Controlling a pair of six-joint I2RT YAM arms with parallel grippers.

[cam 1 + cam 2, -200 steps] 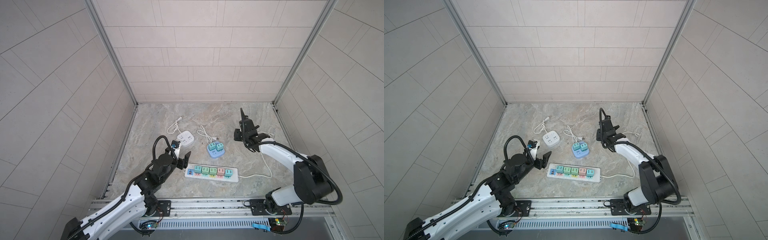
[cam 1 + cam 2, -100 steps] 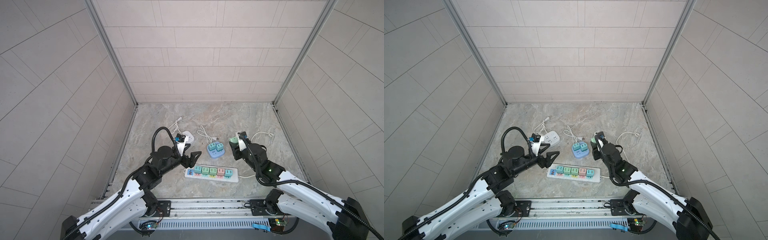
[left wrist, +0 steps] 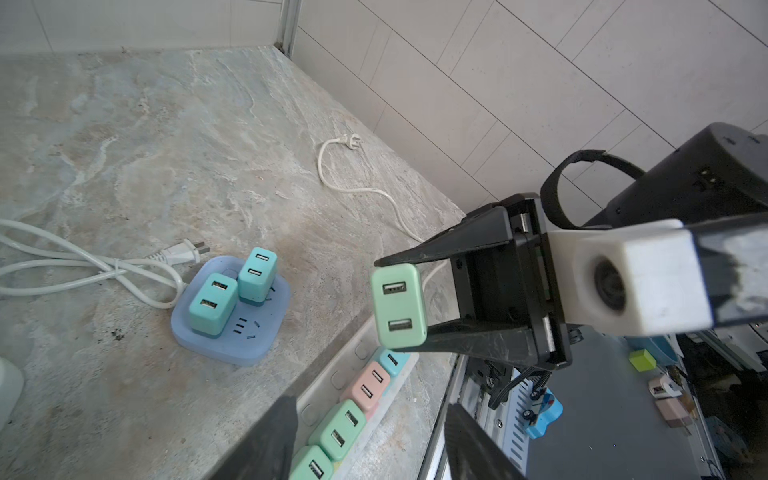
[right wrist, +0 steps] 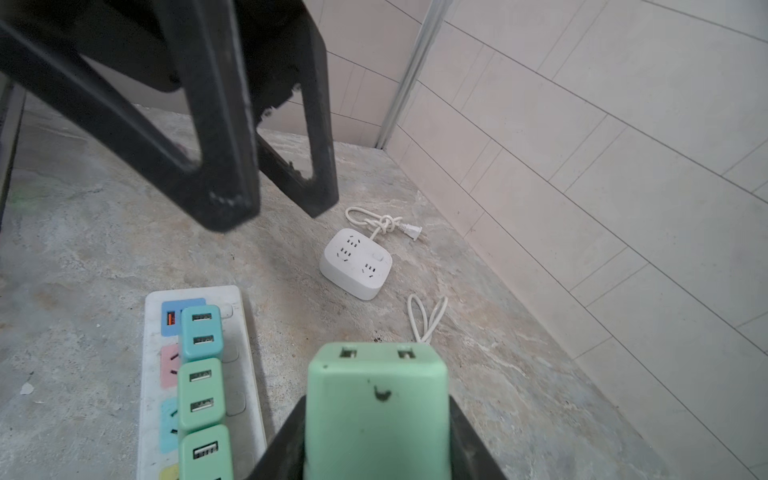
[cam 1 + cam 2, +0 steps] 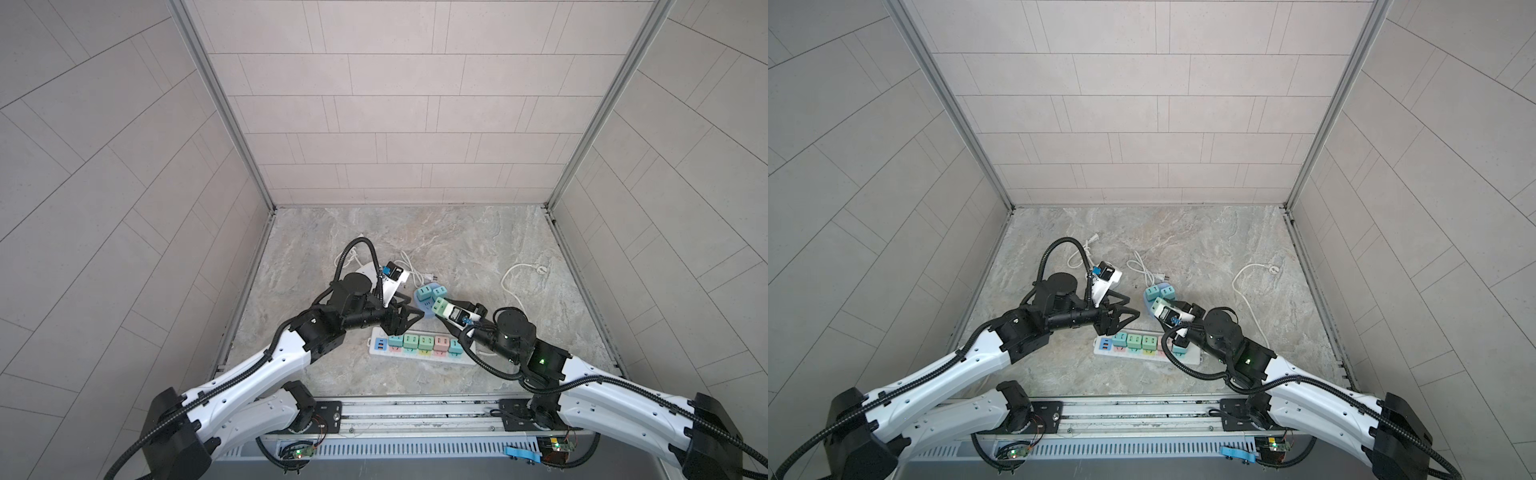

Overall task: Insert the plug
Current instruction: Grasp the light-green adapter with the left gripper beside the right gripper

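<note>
My right gripper (image 5: 441,308) (image 4: 376,436) is shut on a mint-green plug (image 5: 439,306) (image 5: 1158,306) (image 3: 399,305) (image 4: 376,407), a two-port USB charger block held in the air above the right end of the white power strip (image 5: 409,356) (image 5: 1142,359) (image 3: 332,376) (image 4: 243,353). Several coloured plugs sit in the strip. My left gripper (image 5: 409,318) (image 5: 1126,318) (image 3: 365,440) is open and empty, hovering over the strip's left part. Its fingers (image 4: 224,166) point at the held plug from a short gap.
A round blue socket base (image 5: 420,306) (image 3: 232,343) with two teal plugs lies just behind the held plug. A white square socket (image 4: 357,264) with a knotted cord lies at the back left. A loose white cable (image 5: 509,278) curls at the back right.
My right arm swung from the back right toward the middle, carrying the green plug. My left gripper moved right toward it, and its jaws narrowed somewhat.
</note>
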